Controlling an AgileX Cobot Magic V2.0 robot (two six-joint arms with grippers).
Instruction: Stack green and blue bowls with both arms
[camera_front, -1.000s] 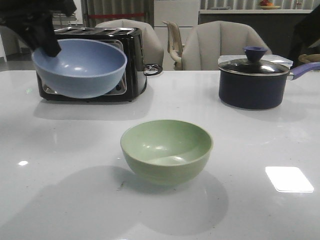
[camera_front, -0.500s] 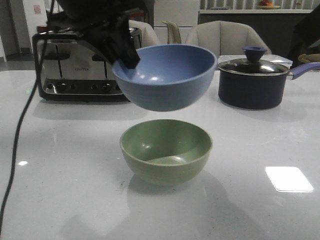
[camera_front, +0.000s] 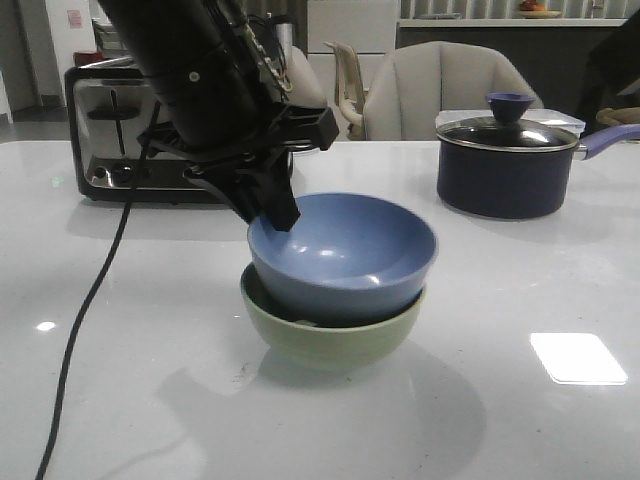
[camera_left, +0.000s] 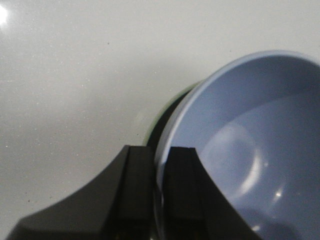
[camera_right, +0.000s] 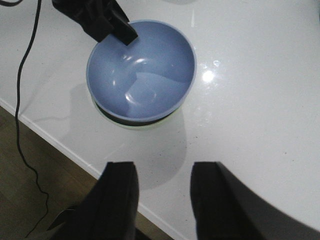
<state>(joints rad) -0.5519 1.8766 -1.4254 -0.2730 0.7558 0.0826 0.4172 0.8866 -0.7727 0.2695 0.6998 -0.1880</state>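
The dusty blue bowl (camera_front: 345, 255) sits nested inside the pale green bowl (camera_front: 330, 335) at the table's middle, slightly tilted. My left gripper (camera_front: 278, 212) is shut on the blue bowl's left rim; in the left wrist view the blue bowl (camera_left: 250, 145) has its rim pinched between the fingers (camera_left: 137, 185) of that gripper (camera_left: 159, 157), and a sliver of the green bowl (camera_left: 172, 102) shows under it. In the right wrist view my right gripper (camera_right: 164, 172) hangs open and empty high above the table edge, looking down on the blue bowl (camera_right: 142, 70) and a thin arc of the green bowl (camera_right: 131, 126).
A black and steel toaster (camera_front: 110, 130) stands at the back left. A dark lidded pot (camera_front: 510, 160) with a purple handle stands at the back right. A black cable (camera_front: 85, 330) trails down from the left arm across the table. Chairs stand behind the table.
The left arm carried the blue bowl from the back left to above the green bowl, then lowered it into the green bowl. The green bowl has stayed put.
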